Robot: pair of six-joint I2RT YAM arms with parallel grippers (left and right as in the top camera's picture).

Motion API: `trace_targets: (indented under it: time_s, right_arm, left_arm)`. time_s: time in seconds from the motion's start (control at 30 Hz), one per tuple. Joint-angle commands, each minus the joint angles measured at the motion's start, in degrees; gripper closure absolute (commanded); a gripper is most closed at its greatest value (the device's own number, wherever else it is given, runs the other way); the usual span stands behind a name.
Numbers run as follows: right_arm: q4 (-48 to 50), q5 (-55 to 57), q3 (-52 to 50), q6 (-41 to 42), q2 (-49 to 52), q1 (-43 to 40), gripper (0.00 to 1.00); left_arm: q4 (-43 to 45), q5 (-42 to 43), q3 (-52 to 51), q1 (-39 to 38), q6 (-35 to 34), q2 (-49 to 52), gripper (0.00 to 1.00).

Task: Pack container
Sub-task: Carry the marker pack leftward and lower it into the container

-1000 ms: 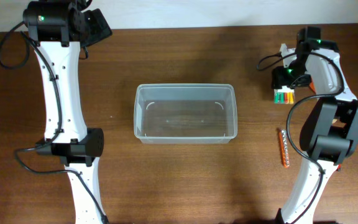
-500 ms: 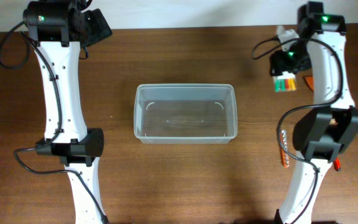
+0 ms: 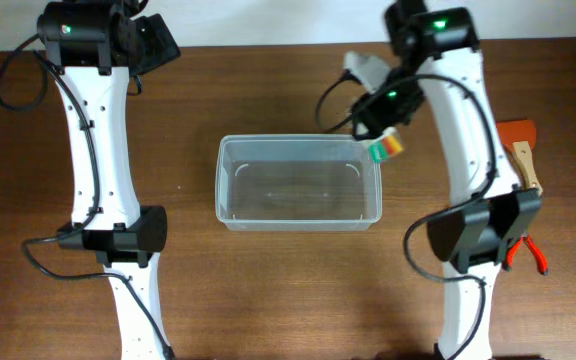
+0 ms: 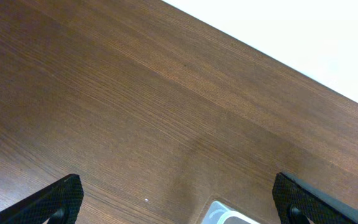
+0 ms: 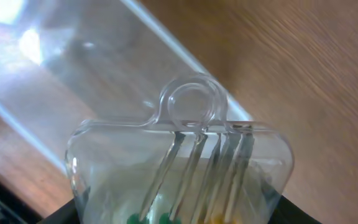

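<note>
Pinches pack (image 3: 389, 147) in right gripper (image 3: 378, 128), over far-right rim of container (image 3: 220, 190) at mid-table. Holds left gripper (image 4: 179, 198) spread, idle. Risks catching rim on release, landing outside.

Right jaws hold small green-orange packet (image 3: 389, 147) over container (image 3: 220, 190) far-right corner; left arm (image 3: 98, 130) at table's left.

Left claw (image 4: 179, 196) spread wide; right claw (image 3: 382, 128) gripping.
</note>
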Motion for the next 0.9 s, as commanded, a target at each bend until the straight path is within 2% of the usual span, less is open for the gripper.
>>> trace_targets:
  time_s: [0.0,0.13,0.37,0.53,0.87]
  right_arm:
    - [-0.3,-1.1,1.4,-1.3,-3.0,4.8,0.42]
    - [-0.3,5.4,-0.2,-2.4,-3.0,10.9,0.41]
    - [-0.2,7.1,-4.7,-8.5,-2.8,18.3,0.38]
    - [1.6,7.2,-9.1,-11.8,-2.8,19.7,0.37]
    - [11.6,7.2,-19.4,-16.9,-2.8,19.6,0.36]
  left_arm:
    - [0.0,-0.4,0.6,0.1,0.5,-1.4,0.01]
    - [0.0,-0.4,0.6,0.1,0.5,-1.4,0.01]
    - [0.0,-0.4,0.6,0.1,0.5,-1.4,0.01]
    - [0.0,-0.4,0.6,0.1,0.5,-1.4,0.01]
    - [0.0,-0.4,0.6,0.1,0.5,-1.4,0.01]
